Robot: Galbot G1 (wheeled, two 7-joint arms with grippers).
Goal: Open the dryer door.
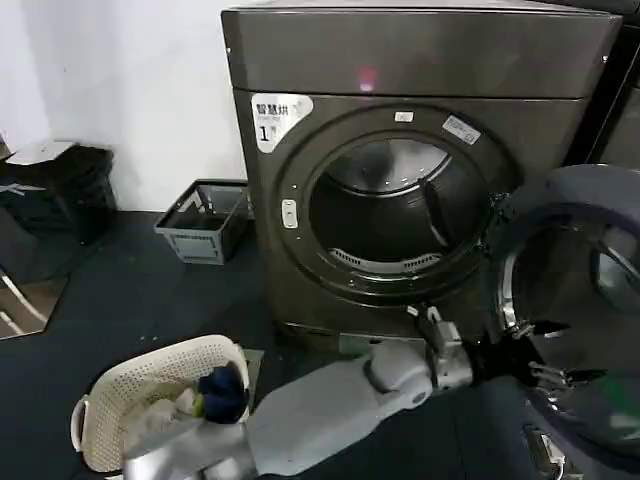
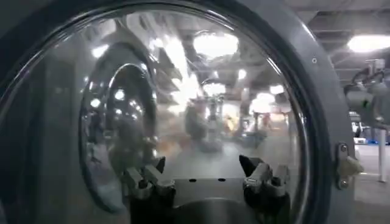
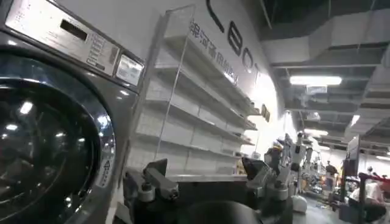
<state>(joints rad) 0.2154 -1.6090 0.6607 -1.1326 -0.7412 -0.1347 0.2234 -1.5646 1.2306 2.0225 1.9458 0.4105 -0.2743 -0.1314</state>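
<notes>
Gripping: your left gripper, jaws apart, sits against dryer door's inner side.
Door: swung wide off dryer.
Nearby: laundry basket by L arm.
Right gripper: jaws apart.

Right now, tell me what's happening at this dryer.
The dryer stands with its drum exposed: the dryer door is swung wide open to the robot's right. The left arm reaches across the front, its left gripper at the door's inner rim; in the left wrist view its fingers are spread in front of the glass, gripping nothing. The right gripper is open, off by a neighbouring machine. A laundry basket sits on the floor nearby.
</notes>
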